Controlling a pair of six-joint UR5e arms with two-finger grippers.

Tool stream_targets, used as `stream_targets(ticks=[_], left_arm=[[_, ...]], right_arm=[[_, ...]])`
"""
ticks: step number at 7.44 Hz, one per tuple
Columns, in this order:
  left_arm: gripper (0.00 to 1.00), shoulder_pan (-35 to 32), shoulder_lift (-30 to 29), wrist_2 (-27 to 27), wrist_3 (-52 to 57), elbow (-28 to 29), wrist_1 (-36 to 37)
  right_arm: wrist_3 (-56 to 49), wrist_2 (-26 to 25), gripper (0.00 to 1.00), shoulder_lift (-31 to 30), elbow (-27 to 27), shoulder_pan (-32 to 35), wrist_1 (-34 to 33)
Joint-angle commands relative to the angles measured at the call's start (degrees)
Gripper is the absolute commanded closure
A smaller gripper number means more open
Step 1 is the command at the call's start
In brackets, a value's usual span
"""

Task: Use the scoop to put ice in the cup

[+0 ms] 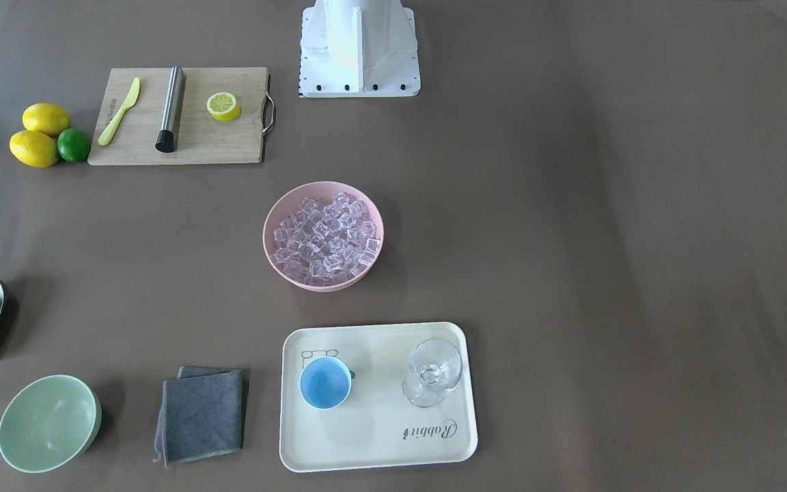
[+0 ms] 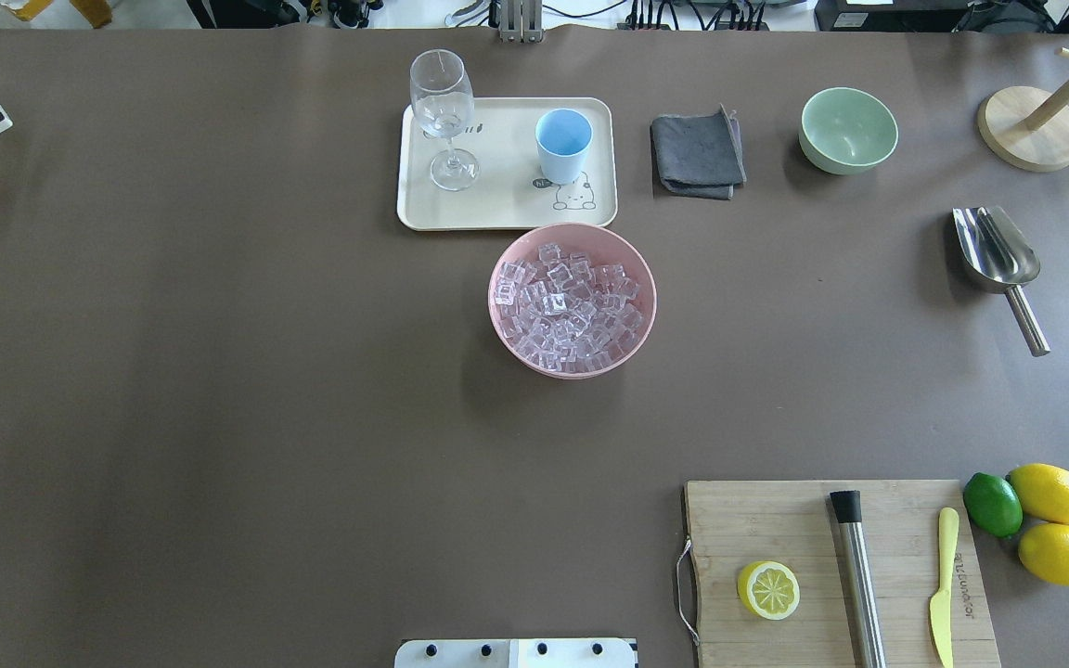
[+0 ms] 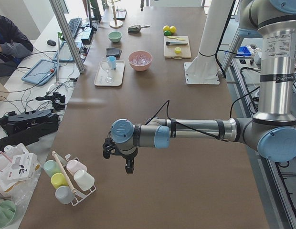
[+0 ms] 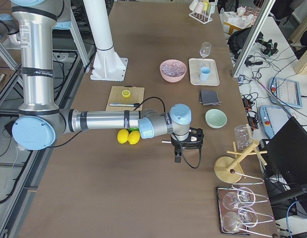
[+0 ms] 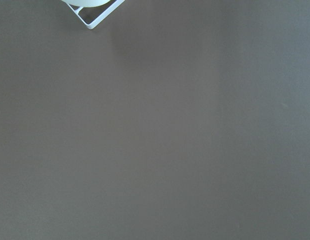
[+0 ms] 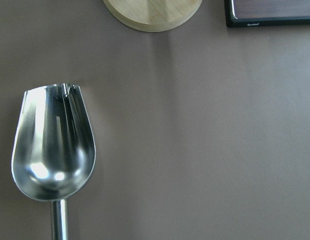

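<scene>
Brown paper covers the table (image 2: 219,390), the largest thing in sight. Both arms reach out low over it at opposite ends. The left claw (image 3: 125,161) hangs above the table's left end, well apart from every task thing. The right claw (image 4: 179,154) hangs above the right end, near the pale green bowl (image 2: 848,130). Each shows only in a side view, so I cannot tell whether either is clenched or released. A wooden cutting board (image 2: 776,529) lies near the robot's right side. It carries a steel cylinder (image 2: 859,575), a yellow knife (image 2: 943,584) and a half lemon (image 2: 768,589). Two lemons (image 2: 1054,524) and a lime (image 2: 992,504) sit just beside it. On the far side, a cream tray (image 2: 497,211) holds a clear stemmed glass (image 2: 444,107) and the light-blue cup (image 2: 562,144). Both stand upright and apart, with the cup on the tray's right part. Just beside the tray, on the robot's side, sits a pink bowl (image 2: 572,366) heaped with the ice (image 2: 562,306). A folded grey cloth (image 2: 697,153) lies between the tray and the green bowl. The scoop (image 2: 994,249) lies flat on the table's right side, well apart from the pink bowl. Its trough faces up and its handle points toward the robot. The right wrist view looks straight down on it.
</scene>
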Motion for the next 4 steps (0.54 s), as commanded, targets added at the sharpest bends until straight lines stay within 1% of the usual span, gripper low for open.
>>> stream_targets(ticks=[1, 4], left_arm=[[0.01, -1.61, 0.75, 0.07, -0.30, -0.68, 0.04], [0.01, -1.97, 1.20, 0.43, -0.40, -0.25, -0.05]], right_arm=[[-0.02, 3.64, 0.00, -0.47, -0.02, 0.07, -0.47], [-0.28, 3.58, 0.00, -0.56, -0.28, 0.07, -0.48]])
